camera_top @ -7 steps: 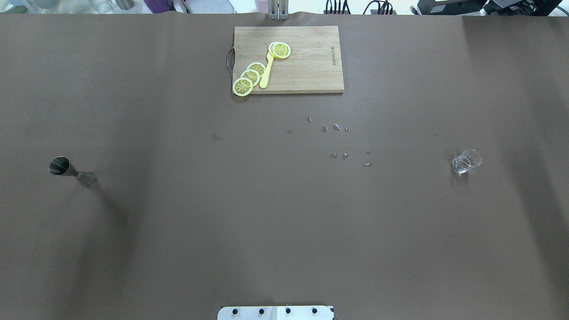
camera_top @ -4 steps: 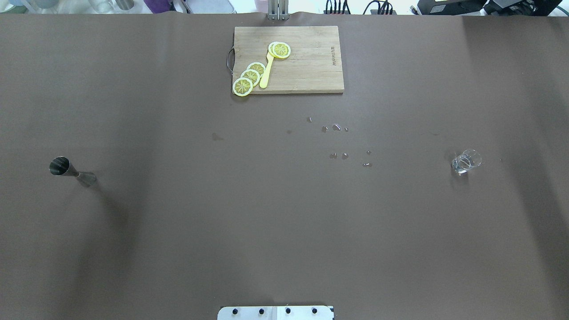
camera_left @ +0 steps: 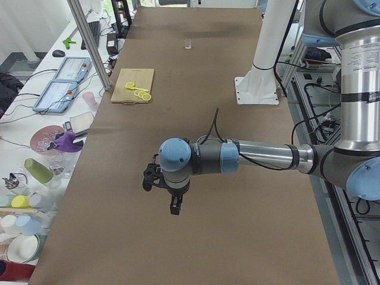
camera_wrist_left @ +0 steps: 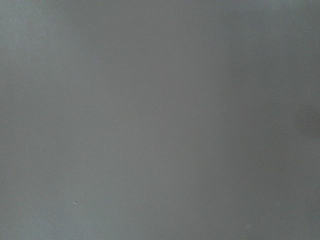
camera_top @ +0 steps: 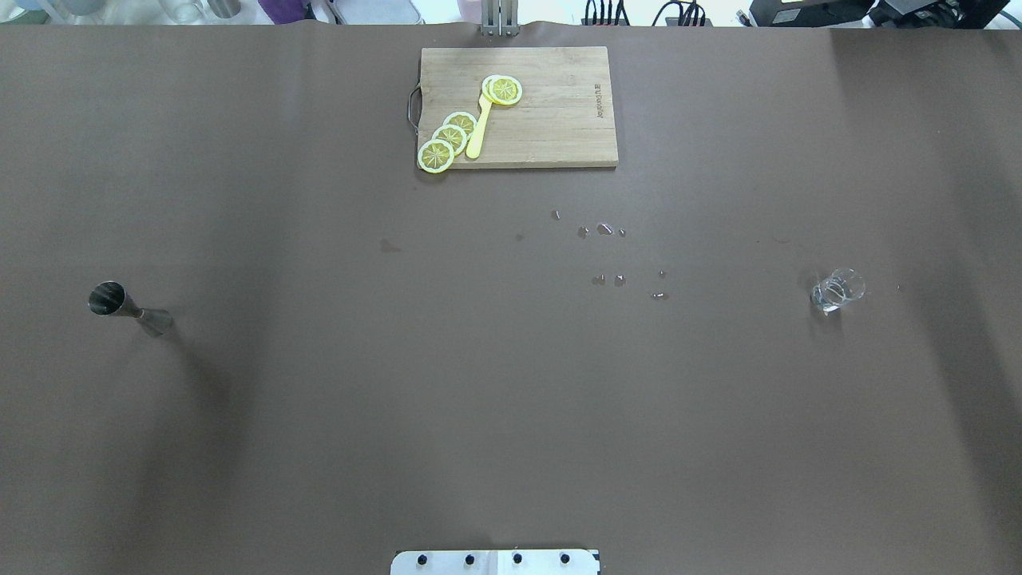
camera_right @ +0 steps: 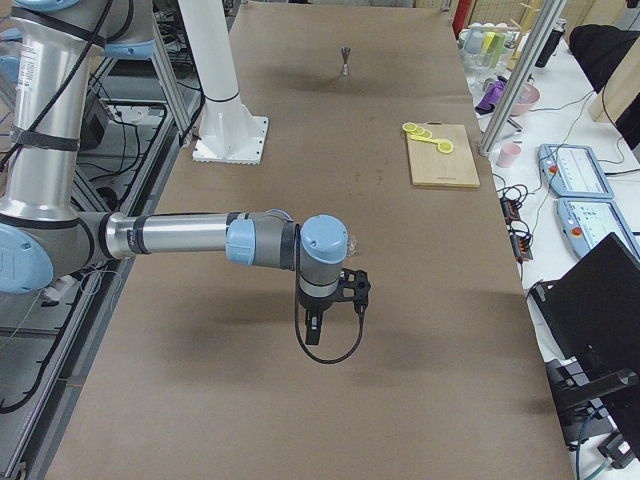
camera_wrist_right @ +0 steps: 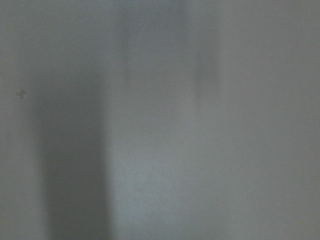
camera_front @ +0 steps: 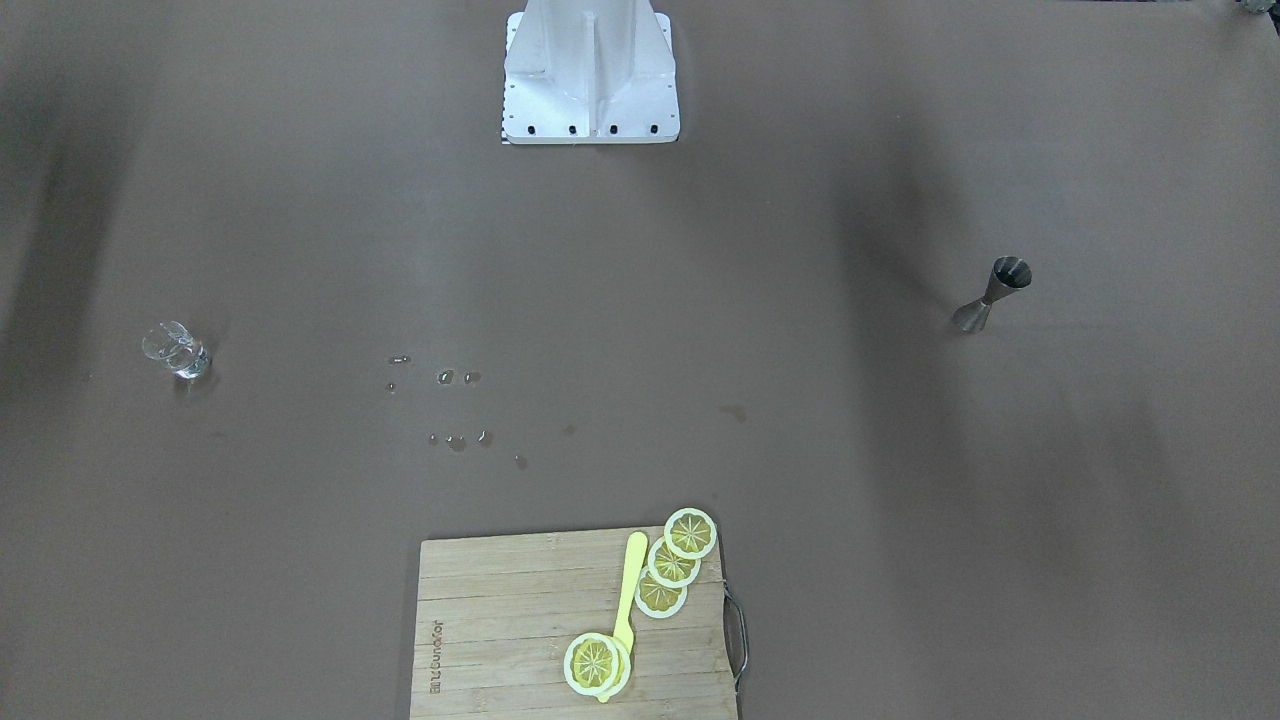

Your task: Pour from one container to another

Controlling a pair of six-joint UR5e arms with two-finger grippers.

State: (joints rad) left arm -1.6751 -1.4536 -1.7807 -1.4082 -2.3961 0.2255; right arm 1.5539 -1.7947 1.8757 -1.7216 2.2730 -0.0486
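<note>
The small clear glass (camera_top: 837,289) stands upright on the brown table at the right, also seen in the front view (camera_front: 177,351). The grey steel jigger (camera_top: 128,307) stands upright at the far left (camera_front: 992,294). Neither arm shows in the overhead or front views. My left gripper (camera_left: 174,206) shows only in the exterior left view, hanging above the table, and I cannot tell whether it is open or shut. My right gripper (camera_right: 313,328) shows only in the exterior right view, pointing down; its state is likewise unclear. Both wrist views show only table cover.
A wooden cutting board (camera_top: 551,120) with lemon slices (camera_top: 449,137) and a yellow utensil (camera_top: 479,132) lies at the far centre. Several water droplets (camera_top: 605,230) dot the table between the board and the glass. The robot base (camera_front: 592,70) stands at the near edge.
</note>
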